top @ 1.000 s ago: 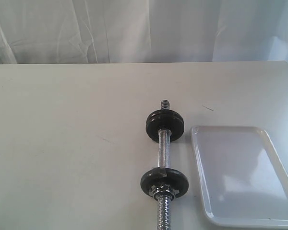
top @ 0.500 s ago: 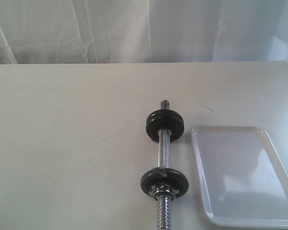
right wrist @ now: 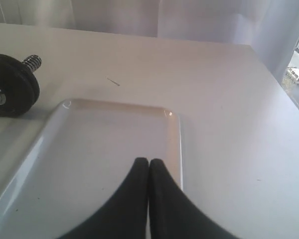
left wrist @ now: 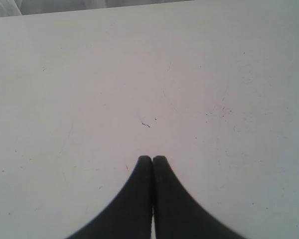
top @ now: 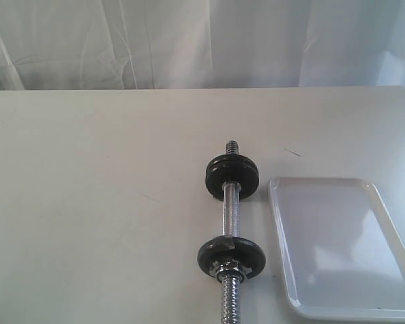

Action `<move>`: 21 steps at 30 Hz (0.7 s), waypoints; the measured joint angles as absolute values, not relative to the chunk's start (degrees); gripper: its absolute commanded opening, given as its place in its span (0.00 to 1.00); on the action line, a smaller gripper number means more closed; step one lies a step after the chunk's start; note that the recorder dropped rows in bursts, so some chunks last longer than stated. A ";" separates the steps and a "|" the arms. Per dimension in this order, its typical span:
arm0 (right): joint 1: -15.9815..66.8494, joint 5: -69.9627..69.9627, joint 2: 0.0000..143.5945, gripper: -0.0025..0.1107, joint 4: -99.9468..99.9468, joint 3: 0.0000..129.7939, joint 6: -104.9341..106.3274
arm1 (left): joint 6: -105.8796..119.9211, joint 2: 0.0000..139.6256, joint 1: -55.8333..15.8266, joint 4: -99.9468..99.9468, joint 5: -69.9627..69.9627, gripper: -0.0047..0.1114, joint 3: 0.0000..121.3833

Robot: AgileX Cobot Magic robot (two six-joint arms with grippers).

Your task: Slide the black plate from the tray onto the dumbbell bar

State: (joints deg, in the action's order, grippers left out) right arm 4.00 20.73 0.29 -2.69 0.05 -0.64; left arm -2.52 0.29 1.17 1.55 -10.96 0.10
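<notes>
Matte black plate (top: 209, 254) upright on chrome dumbbell bar (top: 230, 212), beside glossy white tray (top: 337, 229)

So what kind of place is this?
Probably a lab test bench rather than a gym: a plain white table backed by a white curtain, holding a small dumbbell and a white tray.

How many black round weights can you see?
3 black plates, all on the dumbbell bar: two that look pressed together at its far end, one at the near end. The tray holds none. Others may hide off-frame.
</notes>
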 measured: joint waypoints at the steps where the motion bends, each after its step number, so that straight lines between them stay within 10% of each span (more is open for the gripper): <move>1: 4.00 20.61 0.29 0.02 -2.39 0.05 -0.64 | -2.52 0.29 1.17 1.55 -10.96 0.04 0.10; 21: 6.32 20.49 0.29 0.02 1.89 0.05 -0.64 | -2.52 0.29 1.17 1.55 -10.96 0.04 0.10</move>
State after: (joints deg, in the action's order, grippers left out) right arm 6.32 20.49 0.29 1.89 0.05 -0.64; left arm -2.52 0.29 1.17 1.55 -10.96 0.10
